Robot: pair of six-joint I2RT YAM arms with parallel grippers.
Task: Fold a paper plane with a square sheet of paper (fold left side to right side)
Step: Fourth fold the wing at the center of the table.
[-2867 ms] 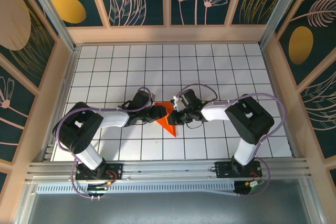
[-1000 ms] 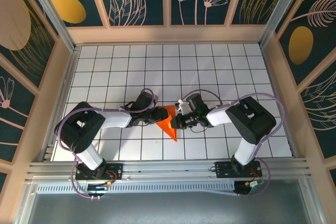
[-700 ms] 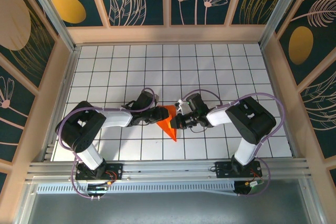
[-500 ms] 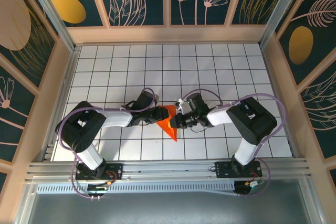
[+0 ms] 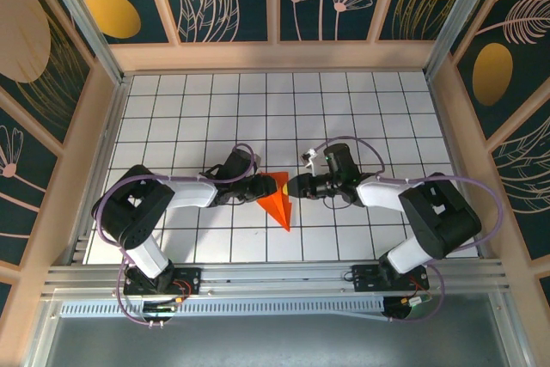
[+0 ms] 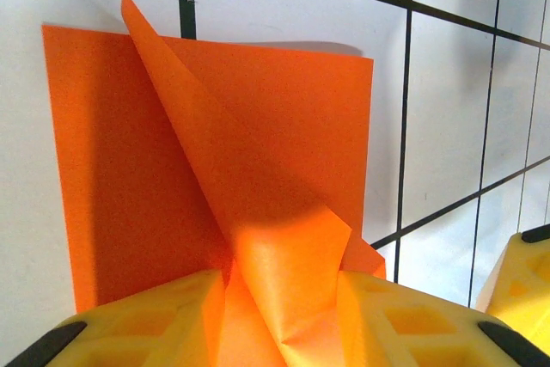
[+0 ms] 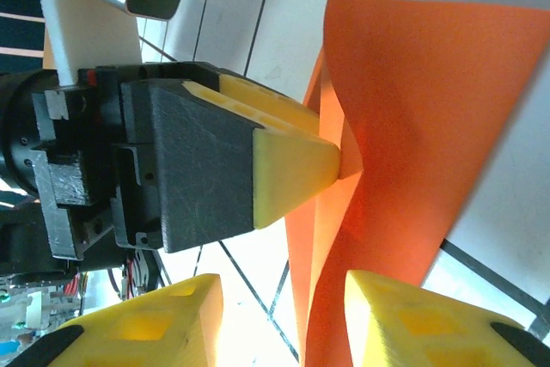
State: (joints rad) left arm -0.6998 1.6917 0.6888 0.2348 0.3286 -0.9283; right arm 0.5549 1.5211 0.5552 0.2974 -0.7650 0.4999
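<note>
Both arms lie low over the white gridded table, elbows bent outward and forearms pointing inward, so the two wrists face each other across its middle. The left gripper comes in from the left side with its jaws part open around a raised fold of the orange paper. The right gripper is just beside the paper's right edge, jaws standing apart and not gripping it. The paper rests midway between the table's left and right edges, nearer the near edge, its sharp tip pointing that way. It is thin, matte and faintly grainy, a flat layer with a creased flap lifted off it. The fingers are blocky yellow pads on black mounts.
</note>
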